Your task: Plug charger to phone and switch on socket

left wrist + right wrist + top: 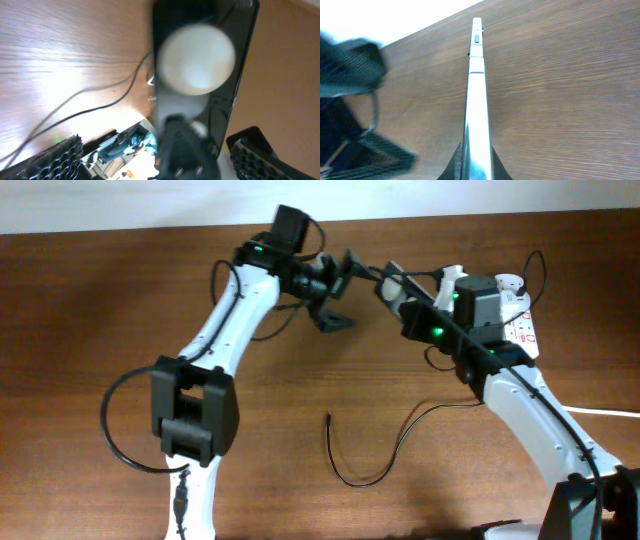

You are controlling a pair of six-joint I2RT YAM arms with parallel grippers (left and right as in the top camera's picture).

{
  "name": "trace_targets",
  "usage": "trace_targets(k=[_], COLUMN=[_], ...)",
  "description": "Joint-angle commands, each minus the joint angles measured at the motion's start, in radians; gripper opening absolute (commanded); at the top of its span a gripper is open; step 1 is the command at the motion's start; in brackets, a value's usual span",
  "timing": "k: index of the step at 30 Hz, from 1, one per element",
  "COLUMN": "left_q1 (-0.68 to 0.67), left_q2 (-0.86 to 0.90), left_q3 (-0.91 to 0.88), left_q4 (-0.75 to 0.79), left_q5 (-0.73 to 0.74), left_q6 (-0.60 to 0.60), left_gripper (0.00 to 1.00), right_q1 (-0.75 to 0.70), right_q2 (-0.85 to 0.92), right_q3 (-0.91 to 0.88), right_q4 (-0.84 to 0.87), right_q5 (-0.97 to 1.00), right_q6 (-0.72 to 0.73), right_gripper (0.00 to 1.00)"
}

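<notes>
Overhead, the right arm is half hiding the socket (pixel 522 328); the charger (pixel 362 472) is lying loose on the worktop (pixel 100 300). Left wrist: the left pincer (pixel 157 156) is gaping wide just short of the blurred phone (pixel 200 65). Right wrist: the right pincer (pixel 476 172) is clamping the phone edge-on.

Your widest free passage is the bare table (pixel 90 300) to the left of the left arm (pixel 225 330). Between the two arms the wood is open, but the charger (pixel 350 478) loops across it. At far centre the left gripper (pixel 343 290), jaws spread, is just short of the phone (pixel 240 50) (pixel 388 284) pinched by the right gripper, leaving little gap there. The right arm (pixel 540 410) overhangs the socket (pixel 522 330).
</notes>
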Motion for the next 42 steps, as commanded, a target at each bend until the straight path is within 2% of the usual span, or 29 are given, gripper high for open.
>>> trace_targets(k=[1,4,5,6,8,9,11,14,16,21,23,28,36,42], left_q1=[0.11,0.225,0.272,0.291,0.317,0.318,0.314,0.295,0.274,0.221,0.207,0.189,0.117,0.114], left_q2=[-0.04,-0.04,-0.04,-0.04,-0.04,-0.04,-0.04,-0.04,-0.04,-0.04,-0.04,-0.04,-0.04,-0.04], left_q3=[0.015,0.015,0.015,0.015,0.015,0.015,0.015,0.015,0.015,0.015,0.015,0.015,0.015,0.015], left_q4=[-0.082,-0.146,-0.165,-0.165,-0.159,-0.149,-0.095,0.085,0.263,0.556,0.584,0.728,0.727,0.727], left_q5=[-0.008,0.022,0.069,0.099,0.164,0.182,0.195,0.194,0.194,0.151,0.129,0.081,0.08,0.086], left_q6=[0.19,0.407,0.463,0.462,0.461,0.459,0.393,0.252,0.101,-0.131,-0.155,-0.331,-0.332,-0.332], left_gripper=[0.99,0.99,0.99,0.99,0.99,0.99,0.99,0.99,0.99,0.99,0.99,0.99,0.99,0.99], right_q1=[-0.071,-0.112,-0.111,-0.111,-0.109,-0.108,-0.102,-0.07,-0.031,0.029,0.049,0.101,0.14,0.141], right_q2=[-0.001,-0.001,-0.001,-0.001,-0.001,-0.001,-0.001,-0.001,-0.001,-0.001,-0.001,-0.001,-0.001,-0.001], right_q3=[0.017,0.017,0.017,0.017,0.017,0.017,0.017,0.017,0.017,0.017,0.017,0.017,0.017,0.017], right_q4=[-0.014,0.002,0.039,0.055,0.096,0.121,0.198,0.33,0.343,0.444,0.51,0.596,0.615,0.615], right_q5=[-0.067,-0.224,-0.312,-0.346,-0.407,-0.409,-0.409,-0.388,-0.302,-0.232,-0.219,-0.114,-0.115,-0.107], right_q6=[-0.011,0.103,0.224,0.32,0.603,0.663,0.758,0.89,1.016,1.23,1.275,1.357,1.357,1.357], right_gripper=[0.04,0.04,0.04,0.04,0.04,0.04,0.04,0.04,0.04,0.04,0.04,0.04,0.04,0.04])
